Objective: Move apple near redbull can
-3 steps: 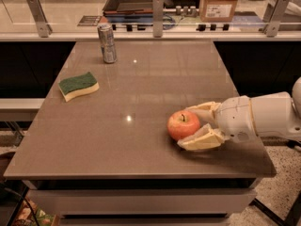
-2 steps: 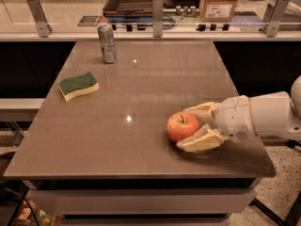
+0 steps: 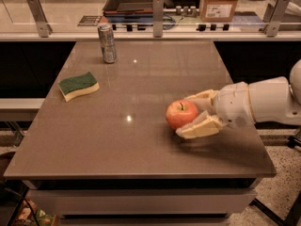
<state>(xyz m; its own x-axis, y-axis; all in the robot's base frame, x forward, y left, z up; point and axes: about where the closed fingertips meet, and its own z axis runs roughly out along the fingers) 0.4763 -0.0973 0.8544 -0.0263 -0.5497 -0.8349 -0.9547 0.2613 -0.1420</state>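
The apple [image 3: 181, 114] is round, red-orange with a short dark stem, and is held just above the brown table [image 3: 141, 88] toward the right front. My gripper [image 3: 190, 114] reaches in from the right on a white arm, with one cream finger behind the apple and one in front of it, shut on the apple. The redbull can [image 3: 107, 43] is a slim silver-grey can standing upright at the table's far left, well away from the apple.
A green-and-yellow sponge [image 3: 78, 85] lies on the left side of the table. A glass rail with metal posts [image 3: 157, 9] runs along the far edge, with a cardboard box [image 3: 218, 3] and a dark tray [image 3: 132, 1] behind it.
The gripper and the apple have shifted slightly up from the table. The can and sponge have not moved.
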